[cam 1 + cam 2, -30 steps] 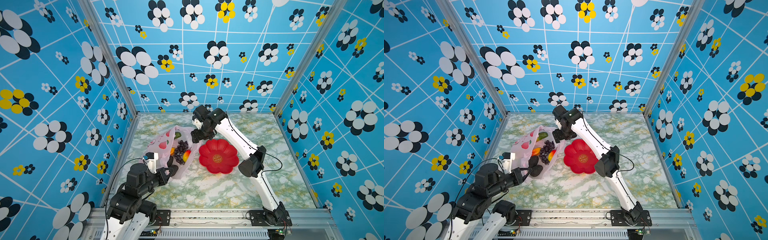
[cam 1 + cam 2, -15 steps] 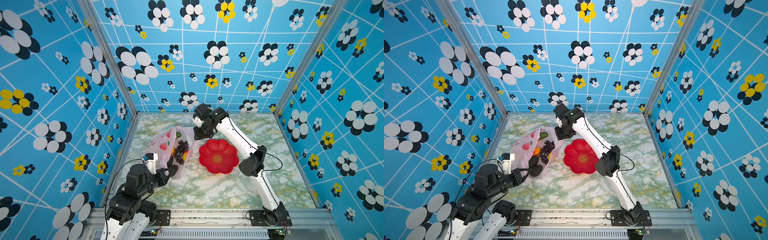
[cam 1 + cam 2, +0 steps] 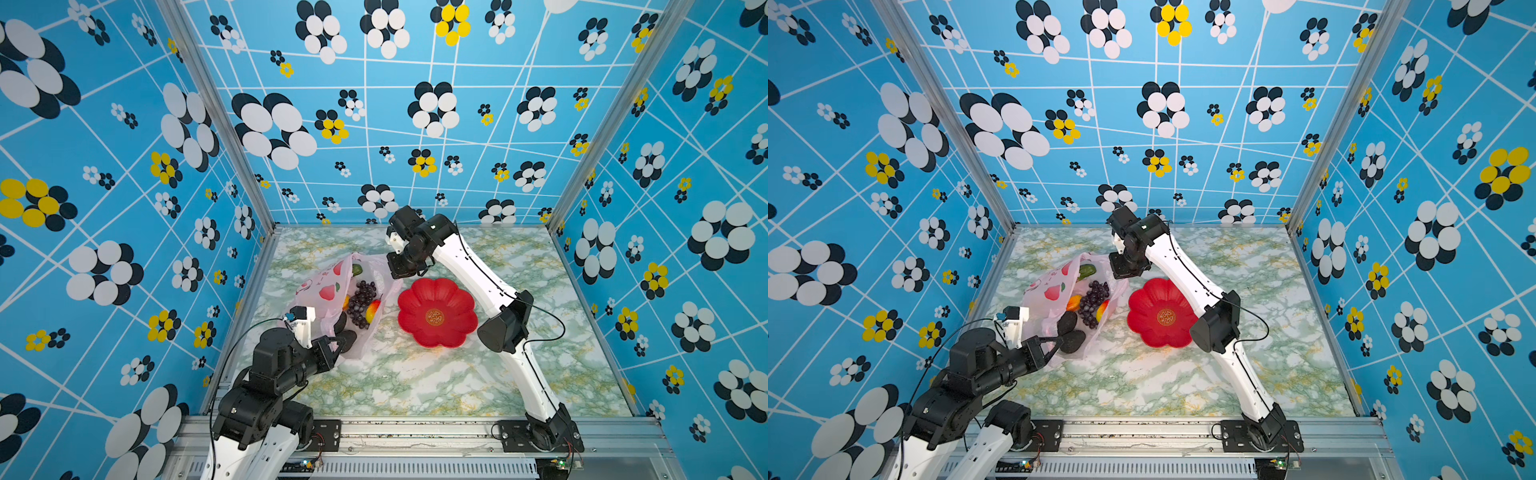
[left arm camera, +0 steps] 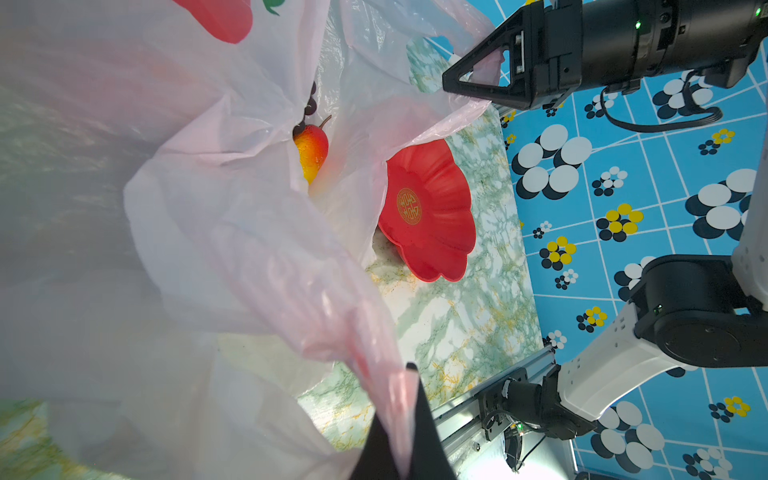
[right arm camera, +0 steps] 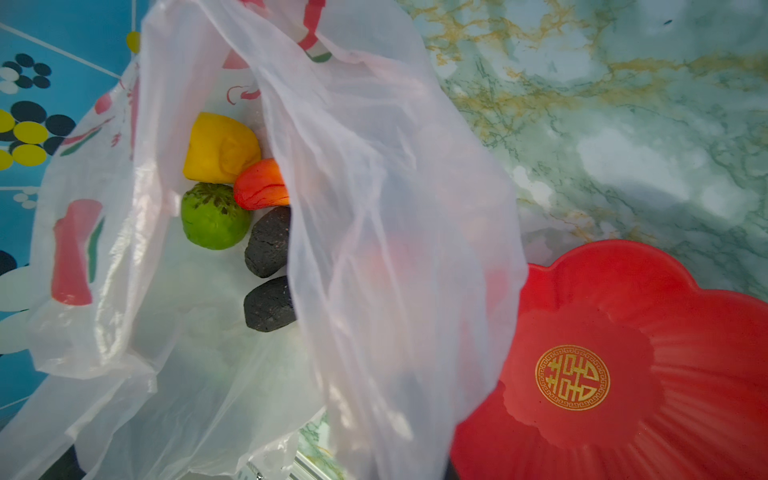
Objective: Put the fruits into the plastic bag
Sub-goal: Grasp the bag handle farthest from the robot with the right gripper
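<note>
Thin translucent pale pink plastic bag [image 3: 328, 286] spans between both grippers, mouth open.
Empty red flower-shaped dish [image 3: 436, 318] sits just beside right gripper [image 4: 449, 80].
Fruits pooled in bag, below and between grippers: dark purple grape bunch [image 3: 361, 301], red-yellow mango [image 4: 311, 149], two dark rough avocados [image 5: 268, 241].
Near rim film pinched in tightly closed left gripper [image 3: 1057, 341]; right gripper closed too, far rim film caught.
Judgement: raise both rims evenly and slowly, since thin film could slip or tear.
Right gripper's pinch line hard to see. Film veils fruits on dish side.
</note>
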Available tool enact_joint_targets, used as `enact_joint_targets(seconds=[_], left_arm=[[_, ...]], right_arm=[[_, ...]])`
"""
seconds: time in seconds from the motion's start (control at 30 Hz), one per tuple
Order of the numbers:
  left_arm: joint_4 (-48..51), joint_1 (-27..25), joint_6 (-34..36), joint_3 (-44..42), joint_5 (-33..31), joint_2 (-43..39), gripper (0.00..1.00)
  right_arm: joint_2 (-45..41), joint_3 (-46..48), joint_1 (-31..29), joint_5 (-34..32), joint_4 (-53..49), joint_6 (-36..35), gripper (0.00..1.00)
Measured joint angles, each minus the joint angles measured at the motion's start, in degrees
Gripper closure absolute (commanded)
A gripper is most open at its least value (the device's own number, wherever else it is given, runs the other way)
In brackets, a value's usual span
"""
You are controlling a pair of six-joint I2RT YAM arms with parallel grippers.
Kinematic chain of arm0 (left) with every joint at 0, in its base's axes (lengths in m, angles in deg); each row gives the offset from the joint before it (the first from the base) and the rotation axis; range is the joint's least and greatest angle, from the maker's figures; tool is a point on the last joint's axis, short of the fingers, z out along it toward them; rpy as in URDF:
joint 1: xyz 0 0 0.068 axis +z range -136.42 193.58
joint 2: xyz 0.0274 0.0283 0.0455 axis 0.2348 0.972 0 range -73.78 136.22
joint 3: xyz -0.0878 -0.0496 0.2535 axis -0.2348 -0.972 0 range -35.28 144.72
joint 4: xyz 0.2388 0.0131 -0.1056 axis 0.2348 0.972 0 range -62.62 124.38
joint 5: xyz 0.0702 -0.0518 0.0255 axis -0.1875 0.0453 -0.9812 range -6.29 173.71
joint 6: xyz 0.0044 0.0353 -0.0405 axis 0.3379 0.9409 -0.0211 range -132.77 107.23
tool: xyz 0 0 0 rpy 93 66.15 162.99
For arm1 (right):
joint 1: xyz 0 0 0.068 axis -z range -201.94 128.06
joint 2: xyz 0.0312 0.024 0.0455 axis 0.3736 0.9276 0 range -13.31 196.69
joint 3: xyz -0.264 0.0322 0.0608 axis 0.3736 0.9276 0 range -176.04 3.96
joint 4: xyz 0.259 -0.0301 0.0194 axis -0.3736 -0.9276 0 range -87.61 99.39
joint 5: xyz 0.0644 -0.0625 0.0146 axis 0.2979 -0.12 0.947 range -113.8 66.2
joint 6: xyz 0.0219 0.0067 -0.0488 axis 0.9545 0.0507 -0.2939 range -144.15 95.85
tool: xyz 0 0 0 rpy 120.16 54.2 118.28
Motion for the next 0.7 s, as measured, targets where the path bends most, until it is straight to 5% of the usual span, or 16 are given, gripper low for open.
enact_joint_targets(seconds=[0.23, 0.7], left_arm=[[1.79, 0.0, 0.44, 3.78, -0.87, 2.99, 1.0], [9.94, 2.86, 4.96, 31.23, -6.29, 22.01, 1.0]], right_arm=[[-0.02, -4.37, 0.04, 3.23, 2.19, 3.02, 0.99], [-1.33, -5.6, 0.7, 13.81, 15.04, 16.02, 1.0]])
